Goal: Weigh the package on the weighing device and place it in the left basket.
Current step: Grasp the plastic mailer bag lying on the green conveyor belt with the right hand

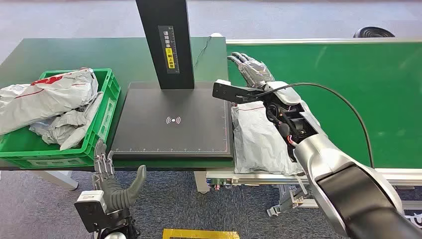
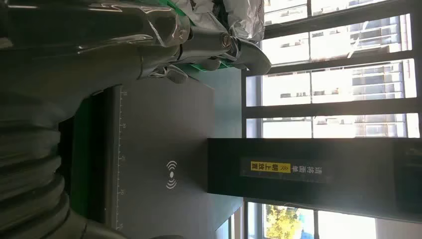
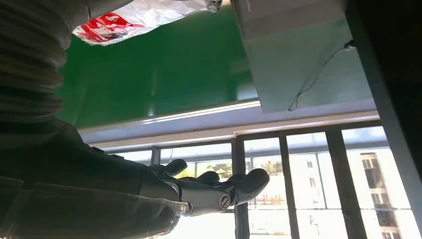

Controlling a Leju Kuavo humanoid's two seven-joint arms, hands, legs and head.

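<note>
1. Nearest, the left hand (image 1: pixel 112 186) hangs below the table edge, fingers spread and holding nothing.
2. Beyond it, the basket (image 1: pixel 107 107) holds grey bags (image 1: pixel 50 97) beside the scale (image 1: pixel 171 122).
3. Right of the scale, the package (image 1: pixel 259 139) lies on the belt (image 1: pixel 348 84).
4. Farther on, the right hand (image 1: pixel 254 69) hovers past the package, fingers apart and holding nothing.
5. Farthest, the scale's post (image 1: pixel 166 42) rises.

Grey carpet floor (image 1: pixel 298 20); large sunlit windows (image 2: pixel 338 74).
</note>
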